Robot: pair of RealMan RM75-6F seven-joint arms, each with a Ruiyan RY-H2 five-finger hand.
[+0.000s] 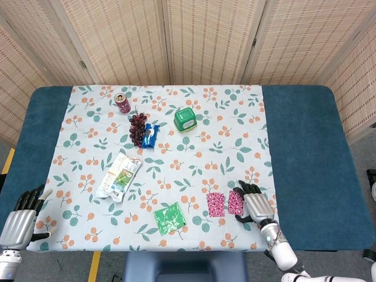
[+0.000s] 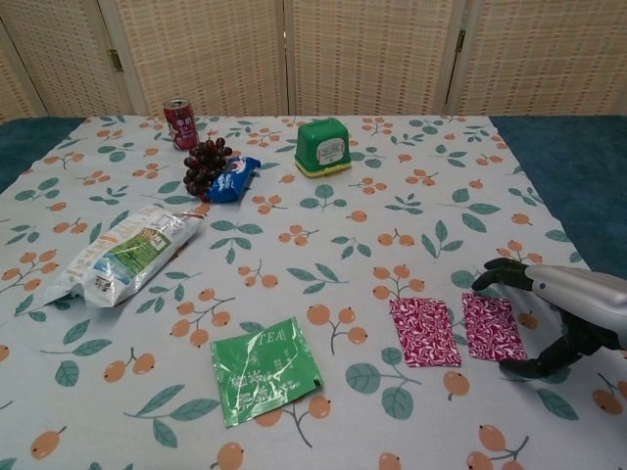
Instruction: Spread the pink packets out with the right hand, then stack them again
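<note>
Two pink patterned packets lie flat side by side near the front right of the cloth, a narrow gap between them: the left packet [image 1: 215, 204] [image 2: 424, 332] and the right packet [image 1: 235, 202] [image 2: 491, 326]. My right hand [image 1: 255, 207] [image 2: 563, 313] arches just right of the right packet, its fingers curved above the far edge and its thumb by the near edge; it holds nothing. My left hand [image 1: 20, 220] hovers at the table's front left corner with fingers spread, seen only in the head view.
A green tea sachet [image 2: 265, 368] lies left of the packets. Further back are a white snack bag [image 2: 122, 254], grapes [image 2: 205, 164], a blue wrapper [image 2: 233, 179], a red can [image 2: 180, 123] and a green box [image 2: 323, 146]. The floral cloth [image 2: 323, 245] covers a blue table.
</note>
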